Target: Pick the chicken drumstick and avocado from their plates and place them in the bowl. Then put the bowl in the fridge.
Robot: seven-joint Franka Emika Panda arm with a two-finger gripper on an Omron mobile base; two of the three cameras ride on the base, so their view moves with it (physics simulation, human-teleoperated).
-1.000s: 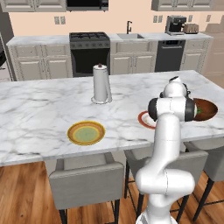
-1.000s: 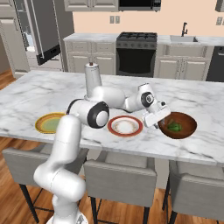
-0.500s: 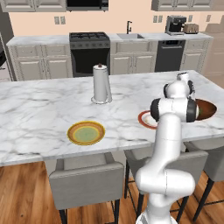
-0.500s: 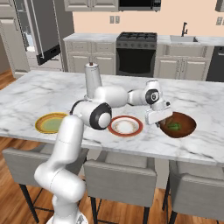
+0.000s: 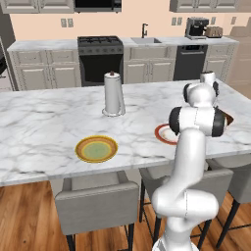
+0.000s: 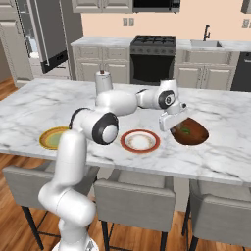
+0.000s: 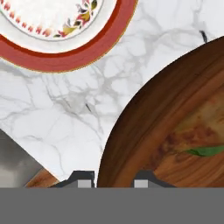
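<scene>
The marble surface (image 6: 44, 105) ran wide across both base views, with much bare room on its far half and at its left end. The white arm (image 6: 93, 125) reached from the near edge across to the right, its hand tipped down over the near-left rim of the bowl (image 6: 195, 133).

The bowl, reddish-brown and deep, hung tilted above the right part of the surface, held by its rim. In the hand view its rim (image 7: 144, 113) curved between the two dark fingers (image 7: 83, 180), one tip outside the wall and the other inside, so the fingers (image 6: 172, 123) stood narrow and pinched the rim. Something green (image 7: 205, 151) lay inside the bowl against brown patches on its floor; the drumstick could not be made out, so its long axis could not be told.

The red-rimmed plate (image 6: 140, 140) lay just left of the bowl, apart from it by a strip of bare marble, its white centre bare. The yellow-rimmed plate (image 5: 96, 148) lay well apart to the left, near the near edge, its green centre bare. A paper-towel roll (image 5: 113, 94) stood upright farther back, between the two plates. Stools (image 6: 135, 196) were tucked under the near edge.
</scene>
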